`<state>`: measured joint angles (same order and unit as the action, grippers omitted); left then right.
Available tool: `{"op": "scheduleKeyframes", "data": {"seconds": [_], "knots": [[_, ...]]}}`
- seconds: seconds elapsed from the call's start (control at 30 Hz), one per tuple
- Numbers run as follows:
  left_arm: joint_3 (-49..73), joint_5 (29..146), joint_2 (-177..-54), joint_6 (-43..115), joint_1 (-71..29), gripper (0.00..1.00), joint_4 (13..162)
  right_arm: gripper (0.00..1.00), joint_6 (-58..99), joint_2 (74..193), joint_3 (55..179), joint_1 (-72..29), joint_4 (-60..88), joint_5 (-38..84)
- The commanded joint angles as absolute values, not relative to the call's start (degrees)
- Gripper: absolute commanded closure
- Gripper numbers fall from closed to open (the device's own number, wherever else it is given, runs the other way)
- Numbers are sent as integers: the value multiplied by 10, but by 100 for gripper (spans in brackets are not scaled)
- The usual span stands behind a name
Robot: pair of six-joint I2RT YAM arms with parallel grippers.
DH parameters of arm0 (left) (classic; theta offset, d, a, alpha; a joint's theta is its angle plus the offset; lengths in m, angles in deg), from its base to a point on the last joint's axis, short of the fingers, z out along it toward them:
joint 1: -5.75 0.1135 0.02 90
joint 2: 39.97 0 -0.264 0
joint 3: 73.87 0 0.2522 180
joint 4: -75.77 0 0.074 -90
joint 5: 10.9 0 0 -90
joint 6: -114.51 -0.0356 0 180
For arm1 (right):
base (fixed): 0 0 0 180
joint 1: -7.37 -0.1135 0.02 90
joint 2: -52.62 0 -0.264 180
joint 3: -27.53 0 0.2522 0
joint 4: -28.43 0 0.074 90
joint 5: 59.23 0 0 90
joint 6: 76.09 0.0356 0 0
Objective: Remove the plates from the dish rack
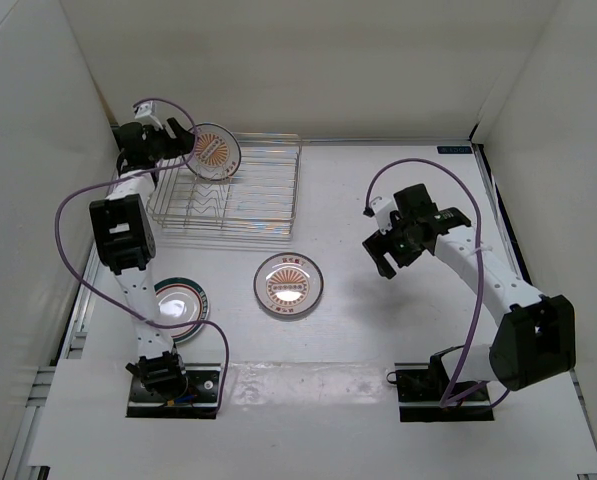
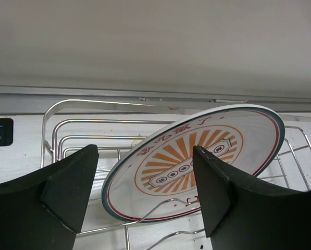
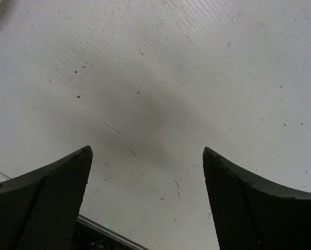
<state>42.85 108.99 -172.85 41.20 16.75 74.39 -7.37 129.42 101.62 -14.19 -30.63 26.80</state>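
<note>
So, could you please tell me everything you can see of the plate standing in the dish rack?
The plate is small, round and white, glossy like ceramic, with a thin dark rim, a red ring and an orange sunburst centre. It leans tilted in the far left corner of the wire dish rack, resting on its wires. The open left gripper faces it without gripping.

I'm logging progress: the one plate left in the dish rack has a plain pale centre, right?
Not quite. The plate left in the dish rack has an orange sunburst centre, not a plain pale one; the left wrist view shows it clearly.
</note>
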Motion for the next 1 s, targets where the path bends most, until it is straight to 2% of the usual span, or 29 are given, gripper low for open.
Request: {"op": "scheduleKeyframes", "data": {"seconds": [0.0, 0.1, 0.2, 0.23, 0.33, 0.53, 0.57, 0.77, 0.8, 0.97], "knots": [[457, 1099, -1740, 438, 163, 18, 749, 12, -79, 1297, 1040, -143, -316, 275], [459, 1115, -1749, 453, 164, 25, 735, 12, -79, 1296, 1038, -143, -318, 278], [457, 1129, -1751, 465, 164, 46, 729, 12, -78, 1297, 1037, -143, -318, 278], [456, 1133, -1751, 466, 164, 57, 727, 12, -78, 1297, 1037, -142, -319, 278], [455, 1150, -1754, 477, 166, 67, 721, 12, -78, 1299, 1037, -143, -317, 279], [445, 1168, -1749, 496, 170, 75, 686, 12, -79, 1304, 1040, -143, -316, 280], [443, 1179, -1748, 499, 169, 81, 677, 12, -80, 1302, 1040, -143, -316, 280], [440, 1202, -1743, 543, 180, 97, 633, 12, -79, 1302, 1038, -143, -315, 276], [434, 1208, -1744, 574, 187, 100, 579, 12, -77, 1302, 1038, -143, -311, 275], [433, 1237, -1753, 702, 210, 100, 461, 12, -74, 1302, 1038, -143, -306, 271]]}}
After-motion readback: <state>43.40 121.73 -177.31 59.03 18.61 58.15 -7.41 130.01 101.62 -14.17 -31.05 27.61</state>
